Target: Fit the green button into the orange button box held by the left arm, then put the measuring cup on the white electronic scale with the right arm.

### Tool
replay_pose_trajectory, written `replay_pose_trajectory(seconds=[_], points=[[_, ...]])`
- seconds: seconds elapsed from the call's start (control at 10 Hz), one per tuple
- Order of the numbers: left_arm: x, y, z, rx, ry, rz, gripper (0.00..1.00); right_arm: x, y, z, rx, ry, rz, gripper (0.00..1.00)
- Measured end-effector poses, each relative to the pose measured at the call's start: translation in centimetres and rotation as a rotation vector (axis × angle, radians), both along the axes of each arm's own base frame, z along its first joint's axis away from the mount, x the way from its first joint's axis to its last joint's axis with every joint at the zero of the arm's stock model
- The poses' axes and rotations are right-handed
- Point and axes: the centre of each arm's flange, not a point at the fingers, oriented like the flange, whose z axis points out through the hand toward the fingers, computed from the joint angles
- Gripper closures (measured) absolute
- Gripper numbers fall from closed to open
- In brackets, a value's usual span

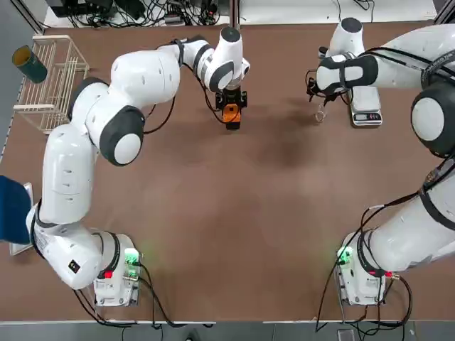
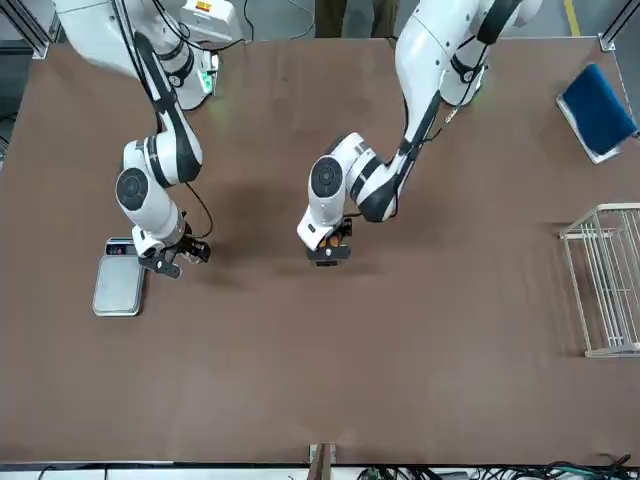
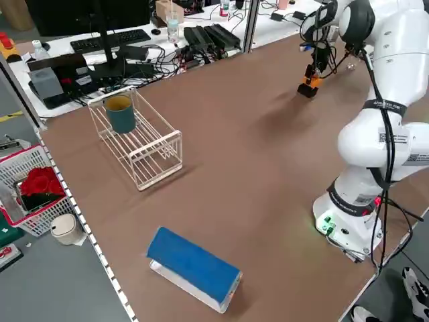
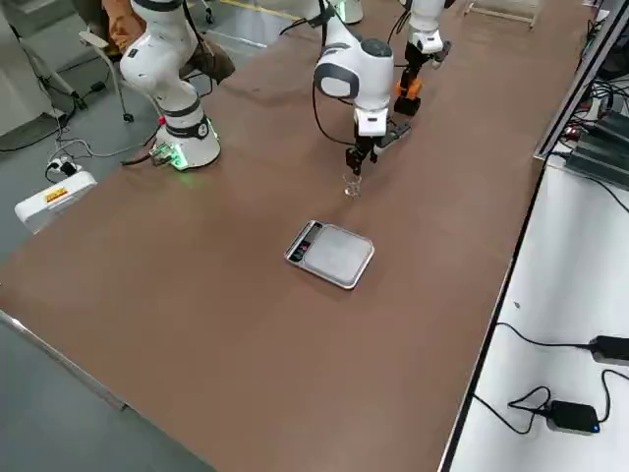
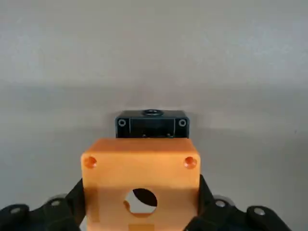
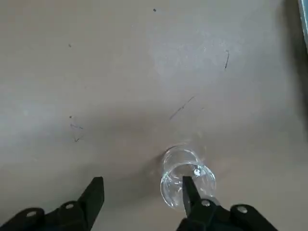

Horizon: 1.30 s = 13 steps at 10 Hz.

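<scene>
From overhead, at twelve o'clock on the brown bench (image 1: 234,213), the left claw (image 1: 232,114) grips the orange plastic button box (image 1: 232,116); toward two o'clock the white electronic scale (image 1: 366,106) lies flat, with the clear glass measuring cup (image 1: 320,116) just beside it. Through the right wrist camera, the right claw (image 6: 143,195) stands open, one finger (image 6: 189,195) at the cup's rim.

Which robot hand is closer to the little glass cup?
The right hand: it is open just above the cup, one finger dipping inside its rim. The left hand is off to the side, shut on the orange box.
</scene>
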Motion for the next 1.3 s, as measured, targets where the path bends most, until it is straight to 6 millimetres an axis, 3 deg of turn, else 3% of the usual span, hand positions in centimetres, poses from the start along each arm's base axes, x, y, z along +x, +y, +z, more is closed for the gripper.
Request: replay_pose_trajectory(seconds=[0.5,1.3], points=[[0.1,0.0,0.1,-0.005,-0.006,0.002,0.14,-0.8,-0.2,-1.6,-0.001,0.002,-0.003,0.3],[0.3,0.0,0.3,-0.008,-0.01,0.008,0.14,-0.9,-0.7,-2.6,-0.001,-0.001,-0.013,0.5]])
